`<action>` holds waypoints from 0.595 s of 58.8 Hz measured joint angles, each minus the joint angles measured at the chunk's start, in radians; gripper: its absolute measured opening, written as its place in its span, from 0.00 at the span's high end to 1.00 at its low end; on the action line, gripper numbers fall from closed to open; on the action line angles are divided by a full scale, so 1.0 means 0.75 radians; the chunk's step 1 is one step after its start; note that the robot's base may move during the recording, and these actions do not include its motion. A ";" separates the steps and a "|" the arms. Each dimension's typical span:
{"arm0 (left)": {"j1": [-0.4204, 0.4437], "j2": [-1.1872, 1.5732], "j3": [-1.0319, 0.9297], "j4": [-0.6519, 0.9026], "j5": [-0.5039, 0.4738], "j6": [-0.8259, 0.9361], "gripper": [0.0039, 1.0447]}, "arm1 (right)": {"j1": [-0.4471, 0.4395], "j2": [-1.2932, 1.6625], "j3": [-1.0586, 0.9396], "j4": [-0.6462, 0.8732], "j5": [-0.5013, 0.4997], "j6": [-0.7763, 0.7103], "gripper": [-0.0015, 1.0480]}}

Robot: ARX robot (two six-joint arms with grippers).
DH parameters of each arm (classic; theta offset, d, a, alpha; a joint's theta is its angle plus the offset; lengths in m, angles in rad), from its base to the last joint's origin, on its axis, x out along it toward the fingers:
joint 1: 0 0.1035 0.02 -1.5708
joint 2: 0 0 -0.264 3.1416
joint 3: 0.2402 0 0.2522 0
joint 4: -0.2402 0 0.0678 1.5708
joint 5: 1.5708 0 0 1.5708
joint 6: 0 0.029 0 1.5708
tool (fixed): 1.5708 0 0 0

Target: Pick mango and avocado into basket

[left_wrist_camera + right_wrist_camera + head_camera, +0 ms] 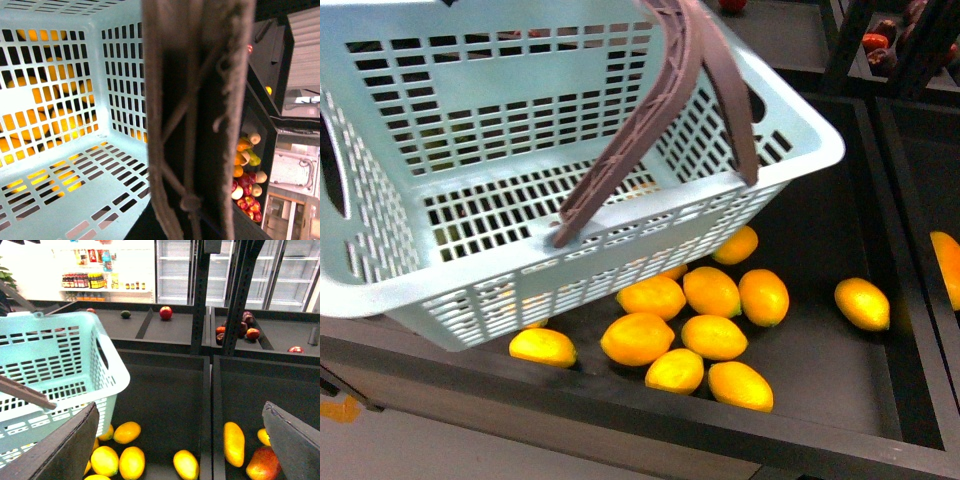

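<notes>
1. Right pincer: jaws spread wide, nothing btw them. Its two dark grey fingers stand at either side of its wrist view, above the bins.
2. Left pincer: not made out in any view. Brown handles fill its wrist cam, so can't tell its grip.
3. Basket: pale teal, slotted, off the surface & tilted, hanging over the mango bin.
4. Mangoes: yellow-orange cluster on the dark bin floor, partly under the basket's lower edge. One more mango lies apart, toward the right.
5. Avocado: small, dark green, in a rear tray, well apart from the basket. A red apple sits near it across a divider.
6. Surface: dark matte bins split by raised dividers, w/ black upright posts btw them.
7. Room: a shop, w/ glass-door fridges at the back and a shelf of bottles beside them.
8. Right wrist view alone shows the avocado; it also shows the rear trays and the neighbouring bin w/ more mangoes.
9. Left wrist view shows the basket's inside, yellow fruit glowing through the slots, plus a tray of mixed red & yellow fruit past the handles.
10. Front view alone shows the whole mango cluster.
</notes>
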 joint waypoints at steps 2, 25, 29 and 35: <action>-0.027 0.002 0.019 0.008 0.004 -0.001 0.95 | 0.000 0.000 0.000 0.000 0.000 0.000 0.07; -0.133 0.051 0.133 0.055 0.030 -0.013 0.95 | 0.000 0.000 0.000 0.000 0.000 0.000 0.07; -0.132 0.051 0.134 0.055 0.026 -0.015 0.95 | 0.000 0.000 0.000 0.000 0.000 0.000 0.07; -0.131 0.051 0.134 0.055 0.014 -0.015 0.95 | 0.000 0.000 0.000 0.000 0.000 0.000 0.07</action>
